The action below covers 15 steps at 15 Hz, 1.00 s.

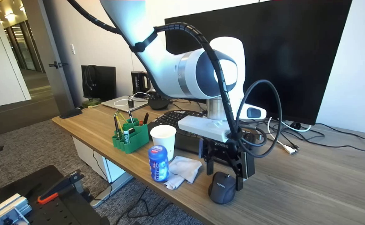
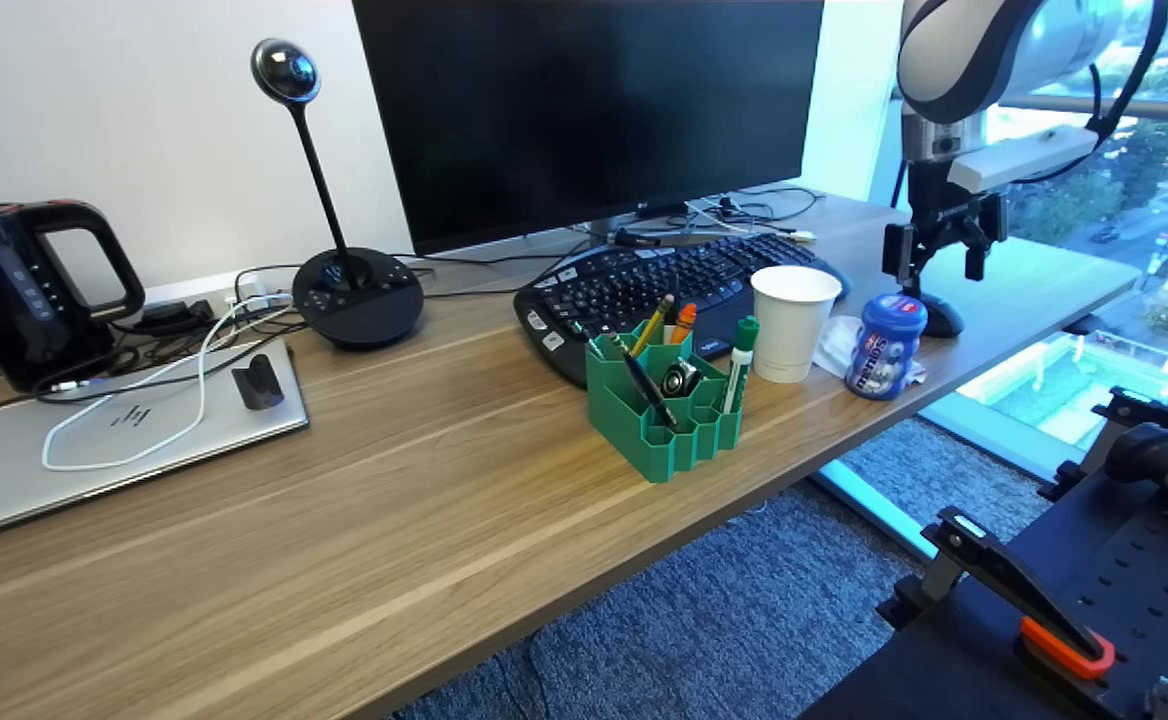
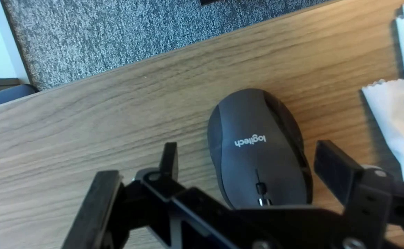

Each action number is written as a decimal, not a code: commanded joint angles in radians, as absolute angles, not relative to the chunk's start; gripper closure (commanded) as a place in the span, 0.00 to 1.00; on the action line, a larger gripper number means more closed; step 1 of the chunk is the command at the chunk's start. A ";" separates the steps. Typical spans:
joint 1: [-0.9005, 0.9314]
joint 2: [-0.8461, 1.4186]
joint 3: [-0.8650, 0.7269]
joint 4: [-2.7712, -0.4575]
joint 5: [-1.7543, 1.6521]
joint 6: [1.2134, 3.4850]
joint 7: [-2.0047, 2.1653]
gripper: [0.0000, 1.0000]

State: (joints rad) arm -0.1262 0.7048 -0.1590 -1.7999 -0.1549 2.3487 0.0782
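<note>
My gripper stands open, pointing down, above a dark grey Logitech mouse near the desk's front edge. In the wrist view the mouse lies between the two spread fingers, with a gap on each side; its scroll-wheel end is partly hidden by the gripper. Nothing is held. Beside the mouse lies a crumpled white napkin, its edge also visible in the wrist view. A blue Mentos bottle stands upright by the napkin, and a white paper cup is just behind it. Both exterior views show these.
A green organizer with pens sits beyond the cup. Behind are a black keyboard, a large monitor and loose cables. Farther along are a laptop and a kettle. A black cart with clamps stands before the desk.
</note>
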 commanded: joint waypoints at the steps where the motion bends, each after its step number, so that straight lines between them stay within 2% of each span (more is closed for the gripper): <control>1: -0.111 0.737 -0.177 -1.756 -0.162 2.337 0.095 0.00; 15: -0.109 0.764 -0.178 -1.720 -0.165 2.270 0.087 0.00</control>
